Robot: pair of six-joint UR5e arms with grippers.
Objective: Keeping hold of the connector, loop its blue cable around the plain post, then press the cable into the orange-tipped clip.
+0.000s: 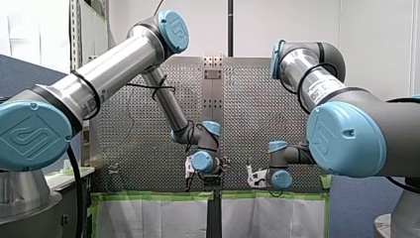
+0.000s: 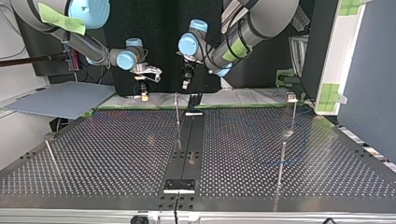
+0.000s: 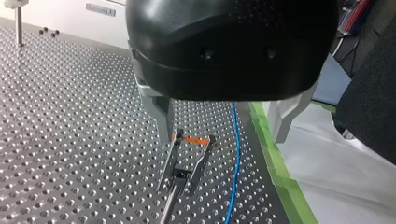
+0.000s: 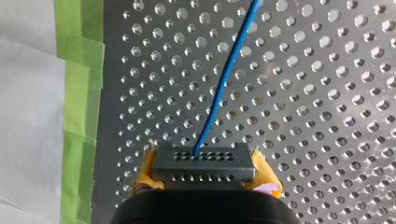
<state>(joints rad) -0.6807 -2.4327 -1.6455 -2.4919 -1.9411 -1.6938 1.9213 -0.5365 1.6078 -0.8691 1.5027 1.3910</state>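
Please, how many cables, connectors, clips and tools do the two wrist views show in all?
Blue cable: 1
Dark grey rectangular connector: 1
Orange-tipped metal clip: 1
Tools: 2, my left tool and my right tool
Total: 5

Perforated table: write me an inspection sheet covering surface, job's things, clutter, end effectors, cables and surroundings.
Surface: perforated table, metal, with green tape along one edge.
Job's things: connector gripped; orange-tipped clip standing free; thin post upright.
Clutter: nothing seen.
End effectors: right end effector shut on the connector; left end effector open above the clip.
Cables: blue cable runs from the connector over the table and passes beside the clip, not in it.
Surroundings: white sheet beyond the tape; grey panel at the top view's left.
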